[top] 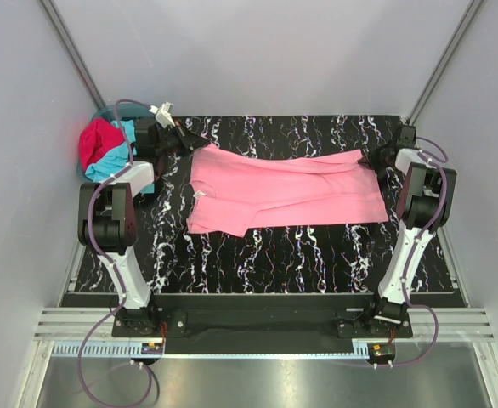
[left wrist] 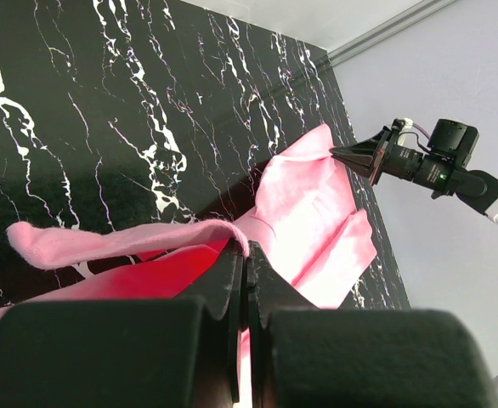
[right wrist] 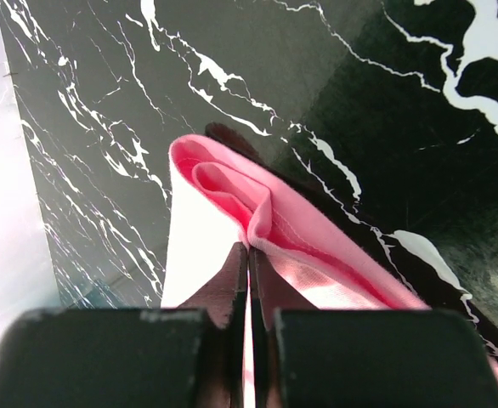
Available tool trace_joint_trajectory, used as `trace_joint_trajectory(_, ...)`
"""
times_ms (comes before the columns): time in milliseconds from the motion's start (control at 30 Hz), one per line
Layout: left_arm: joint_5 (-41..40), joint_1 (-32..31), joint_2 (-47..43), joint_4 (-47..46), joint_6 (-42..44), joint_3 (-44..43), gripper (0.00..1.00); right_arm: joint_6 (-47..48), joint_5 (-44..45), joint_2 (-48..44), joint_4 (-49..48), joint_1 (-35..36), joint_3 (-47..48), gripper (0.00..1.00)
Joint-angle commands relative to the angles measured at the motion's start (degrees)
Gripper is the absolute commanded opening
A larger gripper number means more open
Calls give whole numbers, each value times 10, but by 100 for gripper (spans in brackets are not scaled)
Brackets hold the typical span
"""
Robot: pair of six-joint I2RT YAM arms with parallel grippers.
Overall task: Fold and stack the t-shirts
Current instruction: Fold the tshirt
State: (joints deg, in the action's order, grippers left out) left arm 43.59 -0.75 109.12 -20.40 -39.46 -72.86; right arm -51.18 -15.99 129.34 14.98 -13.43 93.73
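pink tee is lying long-ways left to right across the far side of the table; left gripper is pinching its far-left corner shut, right gripper is clamping the far-right one; I'm guessing both are pulling it toward the near edge next

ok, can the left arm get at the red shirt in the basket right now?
Probably not yet. The left gripper is shut on a corner of the pink shirt, so it would have to let go first. Otherwise the red shirt lies uncovered in the basket, right beside that arm.
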Motion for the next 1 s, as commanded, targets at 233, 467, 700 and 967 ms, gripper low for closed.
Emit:
trace_joint_trajectory(233, 16, 4, -3, -27, 9, -7, 0, 5, 0, -34, -2, 2, 29, 0)
trace_joint_trajectory(467, 18, 4, -4, -28, 7, -7, 0, 6, -4, -43, 0, 2, 34, 26)
trace_joint_trajectory(700, 19, 4, -5, -28, 8, -9, 0, 6, -2, -37, 0, 2, 37, 32)
trace_joint_trajectory(967, 18, 4, -3, -25, 11, -10, 0, 14, 1, -20, 7, 2, 64, 28)
